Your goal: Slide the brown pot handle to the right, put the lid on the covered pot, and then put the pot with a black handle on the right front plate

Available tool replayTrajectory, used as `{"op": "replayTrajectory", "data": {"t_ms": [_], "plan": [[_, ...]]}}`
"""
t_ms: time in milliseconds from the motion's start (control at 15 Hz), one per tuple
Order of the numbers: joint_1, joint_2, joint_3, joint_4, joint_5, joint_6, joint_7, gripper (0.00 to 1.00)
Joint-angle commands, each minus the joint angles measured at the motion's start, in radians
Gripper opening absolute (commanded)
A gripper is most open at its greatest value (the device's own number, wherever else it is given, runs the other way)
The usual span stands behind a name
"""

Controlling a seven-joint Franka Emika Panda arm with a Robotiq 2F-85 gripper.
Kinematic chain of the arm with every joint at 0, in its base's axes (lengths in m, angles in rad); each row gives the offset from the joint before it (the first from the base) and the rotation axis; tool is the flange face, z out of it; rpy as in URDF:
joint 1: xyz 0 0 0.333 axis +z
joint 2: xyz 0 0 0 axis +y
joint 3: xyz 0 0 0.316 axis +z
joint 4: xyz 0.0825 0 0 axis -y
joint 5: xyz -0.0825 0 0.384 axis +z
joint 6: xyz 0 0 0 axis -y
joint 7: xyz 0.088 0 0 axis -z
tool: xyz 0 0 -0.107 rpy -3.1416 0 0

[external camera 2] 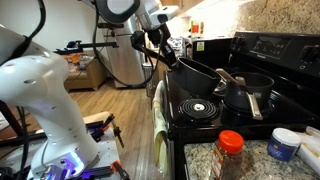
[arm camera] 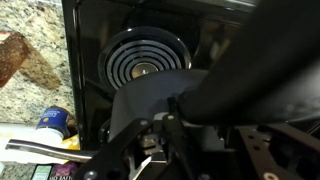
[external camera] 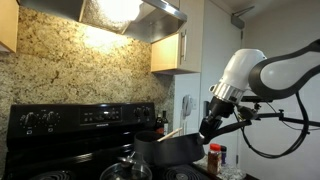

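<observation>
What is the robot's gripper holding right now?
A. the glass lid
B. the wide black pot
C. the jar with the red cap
B: the gripper is closed on the black handle of the wide black pot, holding it tilted over the stove.

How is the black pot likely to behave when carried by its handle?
Probably rigid: the black pot looks like metal. Held by the gripper at its handle, the wide body sits off to one side, so it may tilt or twist.
</observation>
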Motion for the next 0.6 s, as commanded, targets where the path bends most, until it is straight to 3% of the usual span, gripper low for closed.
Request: {"op": "replayTrajectory", "data": {"t_ms": [0,267,333,533], "plan": [[-0.002,0.080,-0.017,0.001,0.000,0.087,-0.004,0.15],[0.071,0.185,-0.072,0.000,0.059,0.166,-0.066,0.15],[0.027,0.148,-0.043,0.000,0.015,0.094,-0.015,0.36],[0.053,0.193,-0.057,0.004,0.023,0.134,-0.024,0.36]]}}
